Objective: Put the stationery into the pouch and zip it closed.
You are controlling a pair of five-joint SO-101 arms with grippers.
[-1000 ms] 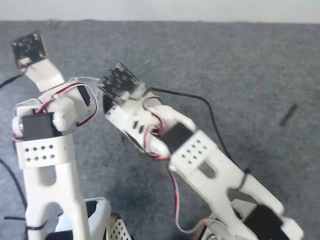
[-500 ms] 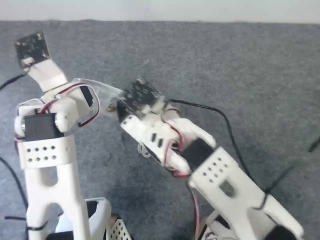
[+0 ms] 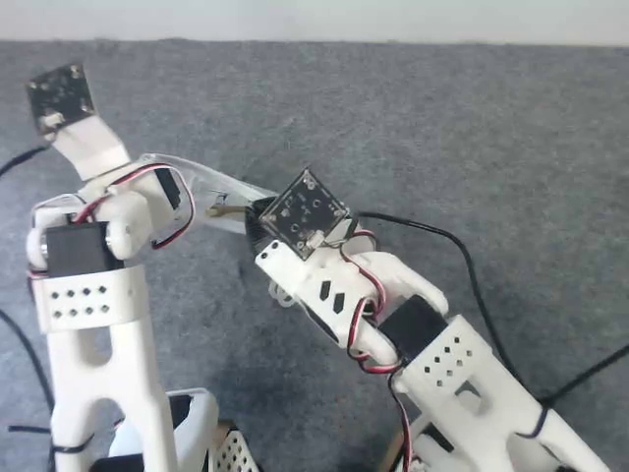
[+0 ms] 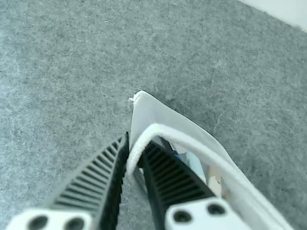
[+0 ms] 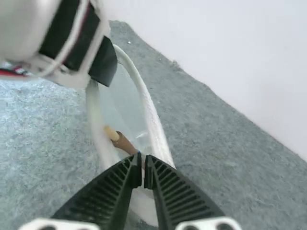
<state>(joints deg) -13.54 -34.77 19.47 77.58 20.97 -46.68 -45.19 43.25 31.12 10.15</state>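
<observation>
Just left of the middle of the scene, a translucent white soft-plastic pouch [image 3: 222, 190] with a thick white zip rim runs as a long, narrow strip from left to right between the two arms. Its mouth gapes along most of its length. Inside it lies a brown wooden pencil with a tan end [image 5: 121, 140], and the left wrist view also shows something small and blue [image 4: 181, 156] through the wall, too hidden to name.

At the pouch's left end, the left pincer [image 4: 135, 143] has its black ribbed fingers pressed together on the white rim, which comes up between them and curves away over the pouch. At the right end, the right pincer [image 5: 143, 158] is closed to a thin slit, its tips meeting on the rim where the two sides of the mouth come together. A speck of blue sits right at those tips, and I cannot tell what it is.

Whether the pouch touches the grey felt-covered counter [image 3: 491, 128] below it cannot be told. A black cable [image 3: 462, 264] loops over the counter to the right of the right arm, and a pale wall [image 5: 230, 52] borders the counter's far edge.
</observation>
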